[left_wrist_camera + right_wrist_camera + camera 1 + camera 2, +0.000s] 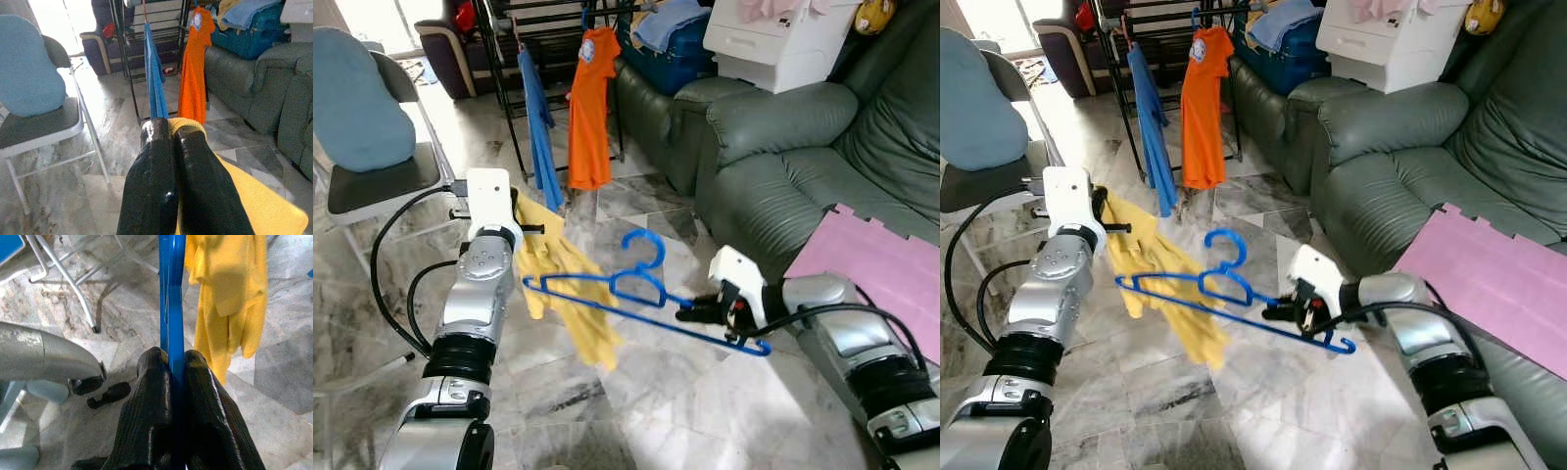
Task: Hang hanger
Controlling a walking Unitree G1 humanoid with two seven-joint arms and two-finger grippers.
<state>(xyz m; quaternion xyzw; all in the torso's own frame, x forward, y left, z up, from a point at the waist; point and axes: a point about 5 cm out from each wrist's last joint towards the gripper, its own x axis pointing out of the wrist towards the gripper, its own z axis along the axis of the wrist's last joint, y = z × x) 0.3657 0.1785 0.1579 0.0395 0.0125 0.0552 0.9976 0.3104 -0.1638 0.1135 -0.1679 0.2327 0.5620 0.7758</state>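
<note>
Blue plastic hanger (636, 294) sits clamped in the right end effector (690, 313); left end effector (173, 142) pinches the yellow shirt (563, 284); thread the hanger's arm into the collar

fingers (205, 406) clamped on blue hanger (172, 293) | yellow cloth (230, 293) hanging beyond | silver arm (44, 357) beside | chair legs (63, 269) on marble floor (274, 396)

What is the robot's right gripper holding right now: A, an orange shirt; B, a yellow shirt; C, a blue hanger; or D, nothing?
C: the right gripper is shut on the blue hanger, whose bar runs between its black fingers in the right wrist view, while the left gripper holds the yellow shirt.
</note>
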